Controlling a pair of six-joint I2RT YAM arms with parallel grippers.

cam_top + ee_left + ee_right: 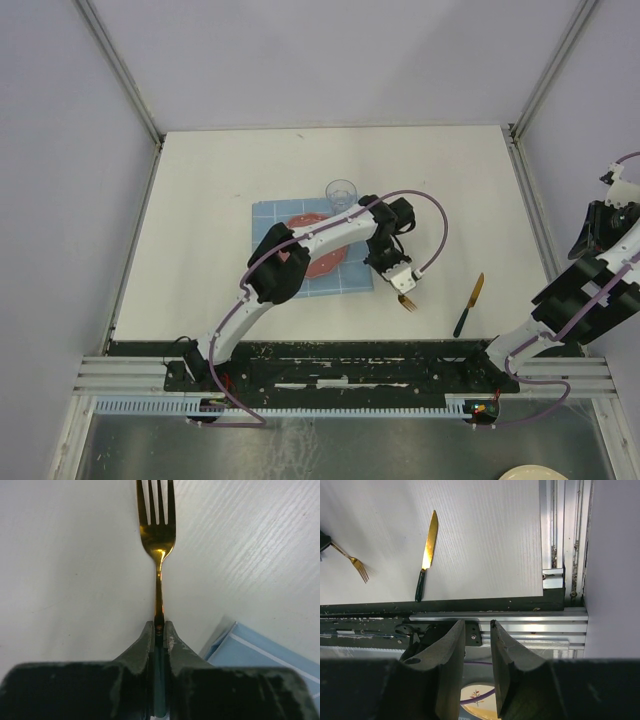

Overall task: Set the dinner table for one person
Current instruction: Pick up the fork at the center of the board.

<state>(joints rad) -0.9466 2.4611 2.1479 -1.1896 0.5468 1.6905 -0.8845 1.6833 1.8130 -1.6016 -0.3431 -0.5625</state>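
Gold fork [158, 535] handle is pinched tight between the jaws of my left pincer [159, 627], tines pointing away over the white dinner table [60, 555], just beside the blue placemat [260, 650] corner. My right pincer [478, 630] hangs spread and empty by the table's right edge. A knife [426, 555] lies near the near edge.

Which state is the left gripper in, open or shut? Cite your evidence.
Shut on the fork: the left wrist view shows the fingers of the left gripper pressed against both sides of its handle, no gap.
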